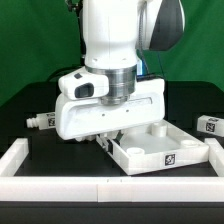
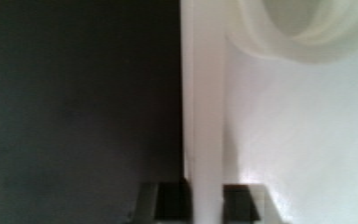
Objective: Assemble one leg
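The large white square panel (image 1: 170, 152) with round sockets lies on the black table, right of centre. My gripper (image 1: 108, 138) is low over its edge on the exterior view's left. In the wrist view the gripper (image 2: 204, 196) has one dark finger (image 2: 167, 203) on each side of the panel's upright wall (image 2: 201, 100), pressed against it. A round socket (image 2: 309, 30) shows inside the panel. One leg (image 1: 42, 120), a stubby white peg with a tag, lies at the exterior view's left. Another leg (image 1: 209, 126) lies at the right.
A raised white border (image 1: 100, 187) runs along the table's front and up the left side (image 1: 14, 156). A green backdrop stands behind. The arm's large white body hides the table's middle back.
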Robot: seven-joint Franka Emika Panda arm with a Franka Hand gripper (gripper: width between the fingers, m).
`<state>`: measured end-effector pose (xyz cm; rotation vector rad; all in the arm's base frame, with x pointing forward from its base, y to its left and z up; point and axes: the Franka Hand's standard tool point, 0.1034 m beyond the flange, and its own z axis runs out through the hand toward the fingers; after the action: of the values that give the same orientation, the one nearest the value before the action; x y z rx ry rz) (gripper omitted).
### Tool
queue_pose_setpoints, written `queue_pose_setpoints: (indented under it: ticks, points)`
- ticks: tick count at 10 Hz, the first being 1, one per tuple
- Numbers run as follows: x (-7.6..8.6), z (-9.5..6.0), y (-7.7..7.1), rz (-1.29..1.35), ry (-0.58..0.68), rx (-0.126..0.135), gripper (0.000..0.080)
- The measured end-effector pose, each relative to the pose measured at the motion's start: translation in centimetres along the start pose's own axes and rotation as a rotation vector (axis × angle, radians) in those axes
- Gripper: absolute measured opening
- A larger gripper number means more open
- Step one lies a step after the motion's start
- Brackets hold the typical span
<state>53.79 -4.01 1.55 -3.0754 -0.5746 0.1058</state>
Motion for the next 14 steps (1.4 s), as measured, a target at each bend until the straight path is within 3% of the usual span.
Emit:
queue_pose_setpoints:
  ticks: [2, 4, 5, 7, 12, 14]
  points:
    - [0.6, 0.2, 0.2, 0.09, -0.011, 0.009, 0.0055]
    - [3.7, -0.1, 0.9, 0.28, -0.052, 0.055, 0.0055]
    - [4.7, -0.3, 0.7, 0.329, -0.057, 0.057, 0.0055]
    - [4.9, -0.3, -0.1, 0.408, -0.072, 0.052, 0.0055]
    - [4.9, -0.1, -0.2, 0.406, -0.074, 0.052, 0.0055]
    - [5.0, 0.2, -0.2, 0.456, -0.08, 0.04, 0.0055]
